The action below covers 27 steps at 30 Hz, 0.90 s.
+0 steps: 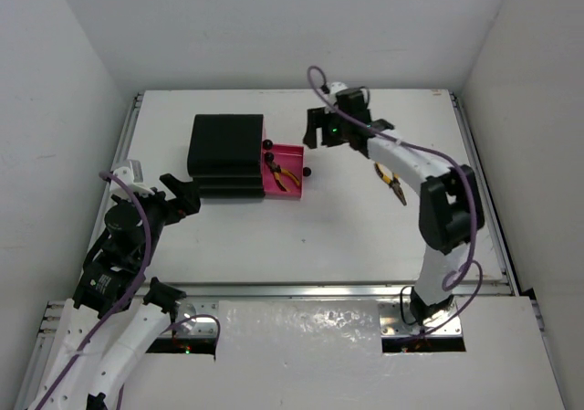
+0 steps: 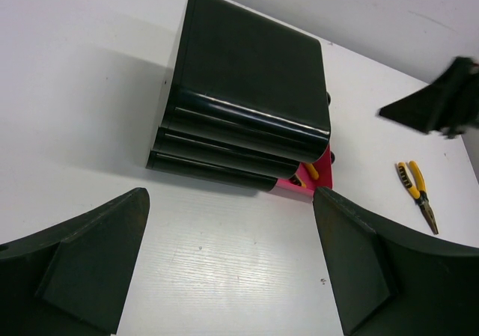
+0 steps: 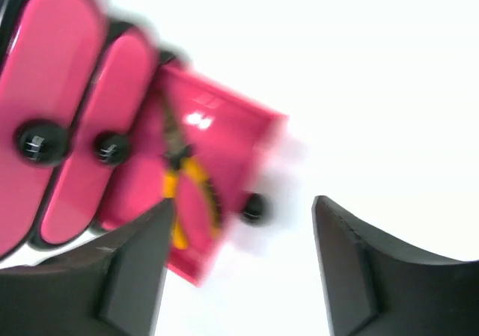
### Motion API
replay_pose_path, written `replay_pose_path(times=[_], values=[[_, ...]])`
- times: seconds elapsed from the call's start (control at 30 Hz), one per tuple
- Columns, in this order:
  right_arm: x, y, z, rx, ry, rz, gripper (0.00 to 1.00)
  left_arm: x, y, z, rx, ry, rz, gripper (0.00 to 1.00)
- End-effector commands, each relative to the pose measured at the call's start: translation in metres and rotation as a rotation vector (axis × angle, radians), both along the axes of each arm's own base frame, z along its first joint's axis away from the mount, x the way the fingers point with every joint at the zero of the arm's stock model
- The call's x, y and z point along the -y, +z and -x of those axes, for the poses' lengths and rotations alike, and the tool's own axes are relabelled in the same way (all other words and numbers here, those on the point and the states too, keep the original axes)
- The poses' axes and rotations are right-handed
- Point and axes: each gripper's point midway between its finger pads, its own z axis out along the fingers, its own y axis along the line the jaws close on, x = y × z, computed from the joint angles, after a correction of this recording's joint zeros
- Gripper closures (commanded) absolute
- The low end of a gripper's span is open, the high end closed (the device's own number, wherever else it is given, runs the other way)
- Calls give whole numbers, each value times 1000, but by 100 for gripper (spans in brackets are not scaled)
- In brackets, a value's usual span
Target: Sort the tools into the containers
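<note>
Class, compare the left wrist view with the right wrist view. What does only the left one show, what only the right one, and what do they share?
Only the left wrist view: the black top of the chest, and a second pair of pliers lying on the table. Only the right wrist view: the closed drawers' pink fronts, and yellow-handled pliers inside the open drawer. Shared: that open drawer, just a corner from the left, and an open gripper along the bottom edge, the left gripper in one, the right gripper in the other.
</note>
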Motion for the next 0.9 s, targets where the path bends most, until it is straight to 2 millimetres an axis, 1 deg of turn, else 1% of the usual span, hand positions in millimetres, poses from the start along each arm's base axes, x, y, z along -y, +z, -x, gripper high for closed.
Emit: replay_pose_path(times=[0.0,0.03,0.07,0.1,0.13,0.17,0.23,0.27,0.3,0.33,0.37,0.4,0.47,0.53,0.57,0.7,0.73,0.8,0.83,0.87], values=[[89,3,-3,-58,-182,122,23,3,11,-2,48,-13,9,11],[105,-6,0,-100,-199,156,22,4,12,-2,49,-16,10,11],[131,-11,-3,-119,-224,210,20,4,12,-2,50,-16,11,11],[144,-22,7,-170,-223,250,20,4,12,-2,50,-19,11,11],[156,-28,9,-189,-237,281,19,5,12,-2,50,-21,10,11],[183,-35,10,-203,-302,339,18,5,11,-3,47,-22,9,11],[203,-43,17,-257,-329,351,12,5,12,-3,47,-22,9,11],[223,-51,19,-302,-376,371,12,5,12,-2,47,-22,9,11],[232,-55,20,-319,-396,374,11,5,12,-2,49,-22,10,11],[237,-60,21,-338,-409,369,10,5,12,-2,50,-22,10,11],[244,-71,23,-371,-409,364,10,5,12,-2,51,-22,11,11],[234,-76,26,-394,-365,327,10,5,12,-2,53,-22,11,11],[239,-88,33,-427,-349,330,10,5,13,-1,54,-24,12,11],[239,-96,39,-440,-335,341,10,5,13,-1,54,-24,11,11],[240,-105,46,-461,-327,351,10,5,13,-2,56,-26,11,11],[251,-131,61,-514,-350,410,13,6,12,-2,51,-30,10,11],[255,-135,62,-511,-369,427,15,7,13,-1,56,-35,12,11],[255,-141,64,-515,-371,426,20,7,14,-1,58,-36,13,11],[256,-144,68,-521,-377,430,26,8,14,0,60,-37,15,11],[257,-144,64,-504,-383,430,28,7,14,0,61,-36,14,11]])
